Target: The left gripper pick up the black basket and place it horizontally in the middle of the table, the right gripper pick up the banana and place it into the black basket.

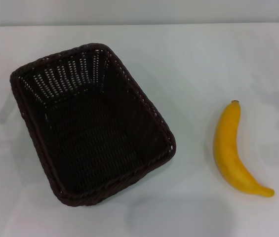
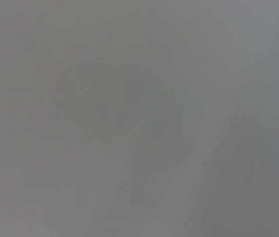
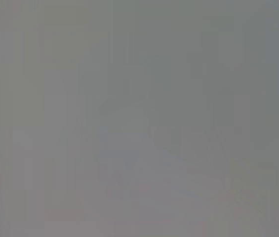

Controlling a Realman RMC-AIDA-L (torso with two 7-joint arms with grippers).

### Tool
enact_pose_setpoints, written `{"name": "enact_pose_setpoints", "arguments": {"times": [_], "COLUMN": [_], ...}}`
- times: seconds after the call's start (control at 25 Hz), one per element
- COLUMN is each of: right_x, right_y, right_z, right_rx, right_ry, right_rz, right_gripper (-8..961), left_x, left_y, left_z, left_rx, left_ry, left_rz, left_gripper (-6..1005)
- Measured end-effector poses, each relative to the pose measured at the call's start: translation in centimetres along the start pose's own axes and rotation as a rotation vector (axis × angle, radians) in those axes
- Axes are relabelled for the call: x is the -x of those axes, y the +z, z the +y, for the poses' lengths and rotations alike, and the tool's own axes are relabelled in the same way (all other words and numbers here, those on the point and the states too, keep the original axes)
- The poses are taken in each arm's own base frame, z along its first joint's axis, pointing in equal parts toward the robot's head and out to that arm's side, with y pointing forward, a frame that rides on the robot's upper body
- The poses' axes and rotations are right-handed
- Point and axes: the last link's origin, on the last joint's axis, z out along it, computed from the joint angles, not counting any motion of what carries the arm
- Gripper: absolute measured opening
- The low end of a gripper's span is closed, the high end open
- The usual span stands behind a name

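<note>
- White and bare but for 2 things, the table (image 1: 193, 64) fills the head view; neither the left gripper nor the right gripper shows there, and both wrist views give only a blank grey field, so whether either pincer is spread or clenched cannot be told, but both are grasping nothing.
- Nothing is held or touched by any finger that can be seen.
- Outward from there, the black basket (image 1: 92, 123) sits upright and empty toward 9 o'clock of the view, skewed so its long side runs roughly from 11 o'clock to 5 o'clock. By my judgement it has yet to be squared up and centred.
- At 3 o'clock lies the banana (image 1: 233, 148), flat on the table, well apart from the basket, brown tip toward 12 o'clock, on the right arm's side, which suits that arm's pick.
</note>
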Motion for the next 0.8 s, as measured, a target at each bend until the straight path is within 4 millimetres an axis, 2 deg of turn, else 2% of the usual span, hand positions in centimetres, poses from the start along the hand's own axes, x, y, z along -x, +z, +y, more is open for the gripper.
{"name": "enact_pose_setpoints", "arguments": {"times": [0.8], "right_x": [0.1], "right_y": [-0.1], "right_z": [0.4], "right_rx": [0.037], "right_ry": [0.025], "right_rz": [0.000], "right_gripper": [843], "left_x": [-1.1], "left_y": [0.8], "left_z": [-0.4], "left_rx": [0.020], "left_ry": [-0.035], "left_rz": [0.014], "left_gripper": [891]}}
